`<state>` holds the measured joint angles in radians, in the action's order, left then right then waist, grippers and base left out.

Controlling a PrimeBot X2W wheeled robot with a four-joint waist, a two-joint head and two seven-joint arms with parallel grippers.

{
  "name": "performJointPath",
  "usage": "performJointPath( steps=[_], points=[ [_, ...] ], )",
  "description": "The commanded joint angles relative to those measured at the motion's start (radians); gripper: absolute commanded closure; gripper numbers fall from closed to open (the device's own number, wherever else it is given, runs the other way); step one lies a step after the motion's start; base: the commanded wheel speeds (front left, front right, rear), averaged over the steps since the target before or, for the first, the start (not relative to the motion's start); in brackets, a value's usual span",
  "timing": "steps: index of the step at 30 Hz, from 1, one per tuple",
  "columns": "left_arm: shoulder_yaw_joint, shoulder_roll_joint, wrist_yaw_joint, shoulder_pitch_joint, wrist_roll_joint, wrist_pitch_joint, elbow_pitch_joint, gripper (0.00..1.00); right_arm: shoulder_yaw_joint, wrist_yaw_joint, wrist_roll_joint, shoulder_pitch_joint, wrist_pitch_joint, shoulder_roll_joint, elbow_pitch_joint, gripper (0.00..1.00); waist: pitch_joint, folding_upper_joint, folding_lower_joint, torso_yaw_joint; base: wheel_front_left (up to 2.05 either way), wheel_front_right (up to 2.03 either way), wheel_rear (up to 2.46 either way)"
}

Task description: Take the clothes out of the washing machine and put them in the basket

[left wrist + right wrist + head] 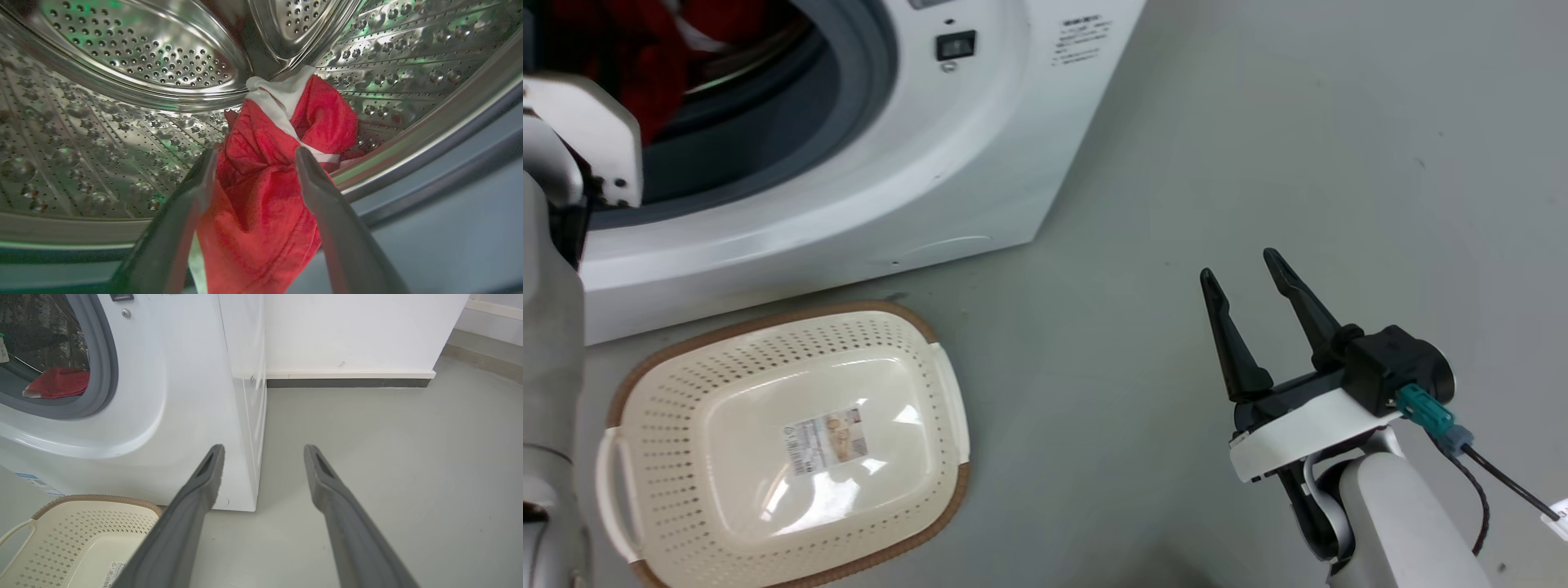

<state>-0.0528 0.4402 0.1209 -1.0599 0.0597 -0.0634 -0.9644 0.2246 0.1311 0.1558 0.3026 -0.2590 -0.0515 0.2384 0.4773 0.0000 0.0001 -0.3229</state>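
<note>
The washing machine [915, 163] stands at the upper left with its porthole open. Bright red clothes [645, 65] lie inside it. In the left wrist view my left gripper [255, 153] is inside the steel drum [122, 53], open, its two fingers standing either side of a bunched red garment with a white band [261, 196]. The cream basket [768, 320] sits on the floor in front of the machine, with nothing but a paper label inside. My right gripper [1239, 263] hovers open over bare floor to the basket's right, holding nothing. The right wrist view shows the red clothes [57, 381], the basket [94, 498] and that gripper [264, 447].
My pale left forearm [547, 327] runs up the left edge towards the porthole's grey rubber ring [866, 73]. Grey floor [1298, 147] spreads to the right of the machine. A white wall with a dark baseboard [347, 382] stands behind the machine's side.
</note>
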Motion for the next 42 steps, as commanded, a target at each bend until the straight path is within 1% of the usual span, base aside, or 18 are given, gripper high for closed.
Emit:
performJointPath(
  steps=[1,4,7,11,12,13,20,21,22,23,24,27,28,31,35,38,42],
  points=[
    [-0.024,0.012,0.004,-0.033,0.016,0.024,-0.025,0.0,0.007,-0.001,0.012,0.018,-0.005,0.002,0.006,0.0,0.03,0.0,-0.0001,-0.03,0.0,0.0,0.0],
    [-0.066,0.047,0.006,-0.086,0.036,0.094,-0.079,0.0,0.021,-0.001,0.025,0.032,-0.006,0.003,0.007,0.0,0.044,0.0,-0.0001,-0.048,0.0,0.0,0.0],
    [-0.106,0.069,0.009,-0.134,0.052,0.161,-0.127,0.0,0.033,-0.001,0.038,0.032,-0.006,0.002,0.0,0.0,0.055,0.0,-0.0001,-0.063,0.0,0.0,0.0],
    [-0.157,0.089,0.009,-0.183,0.041,0.262,-0.196,0.0,0.049,-0.001,0.05,0.03,-0.007,0.002,-0.004,0.0,0.065,0.0,-0.0001,-0.081,0.0,0.0,0.0],
    [-0.168,0.094,0.009,-0.195,0.04,0.287,-0.211,0.0,0.052,-0.001,0.055,0.03,-0.007,0.002,-0.005,0.0,0.067,0.0,-0.0001,-0.085,0.0,0.0,0.0],
    [-0.168,0.094,0.009,-0.195,0.04,0.287,-0.211,0.0,0.052,-0.001,0.055,0.03,-0.007,0.002,-0.005,0.0,0.067,0.0,-0.0001,-0.085,0.0,0.0,0.0],
    [-0.251,0.101,0.009,-0.239,0.001,0.45,-0.284,0.0,0.067,-0.001,0.077,0.028,-0.006,0.002,-0.01,0.0,0.078,0.0,-0.0001,-0.106,0.0,0.0,0.0],
    [-0.258,0.1,0.009,-0.241,-0.008,0.475,-0.29,0.18,0.069,-0.001,0.078,0.028,-0.006,0.002,-0.01,0.0,0.08,0.0,-0.0001,-0.108,0.0,0.0,0.0],
    [-0.263,0.1,0.009,-0.242,-0.016,0.499,-0.297,0.68,0.07,-0.001,0.081,0.029,-0.006,0.002,-0.009,0.0,0.081,0.0,-0.0001,-0.109,0.0,0.0,0.0],
    [-0.266,0.101,0.01,-0.244,-0.026,0.522,-0.303,0.82,0.071,-0.001,0.084,0.03,-0.006,0.002,-0.009,0.0,0.081,0.0,-0.0001,-0.111,0.0,0.0,0.0],
    [-0.266,0.103,0.01,-0.244,-0.035,0.542,-0.306,1.0,0.072,-0.001,0.085,0.032,-0.006,0.002,-0.008,0.0,0.081,0.0,-0.0001,-0.112,0.0,0.0,0.0],
    [-0.267,0.112,0.01,-0.25,-0.052,0.566,-0.306,1.0,0.074,-0.001,0.087,0.034,-0.006,0.002,-0.008,0.0,0.08,0.0,-0.0001,-0.114,0.0,0.0,0.0],
    [-0.265,0.114,0.008,-0.25,-0.056,0.559,-0.302,1.0,0.074,-0.001,0.087,0.035,-0.006,0.002,-0.008,0.0,0.077,0.0,-0.0001,-0.115,0.0,0.0,0.0],
    [-0.256,0.107,-0.016,-0.249,-0.07,0.515,-0.277,1.0,0.071,-0.001,0.084,0.035,-0.006,0.002,-0.003,0.0,0.065,0.0,-0.0001,-0.113,0.0,0.0,0.0],
    [-0.245,0.096,-0.055,-0.226,-0.087,0.422,-0.243,1.0,0.065,-0.001,0.073,0.029,-0.006,0.002,0.007,0.0,0.033,0.0,-0.0001,-0.101,0.0,0.0,0.0],
    [-0.234,0.08,-0.079,-0.198,-0.106,0.328,-0.218,1.0,0.059,-0.001,0.061,0.026,-0.006,0.002,0.019,0.0,-0.004,0.0,-0.0001,-0.088,0.0,0.0,0.0],
    [-0.211,0.04,-0.092,-0.146,-0.146,0.229,-0.211,1.0,0.041,-0.001,0.037,0.008,-0.006,0.002,0.036,0.0,-0.067,0.0,-0.0001,-0.065,0.0,0.0,0.0]
  ],
)
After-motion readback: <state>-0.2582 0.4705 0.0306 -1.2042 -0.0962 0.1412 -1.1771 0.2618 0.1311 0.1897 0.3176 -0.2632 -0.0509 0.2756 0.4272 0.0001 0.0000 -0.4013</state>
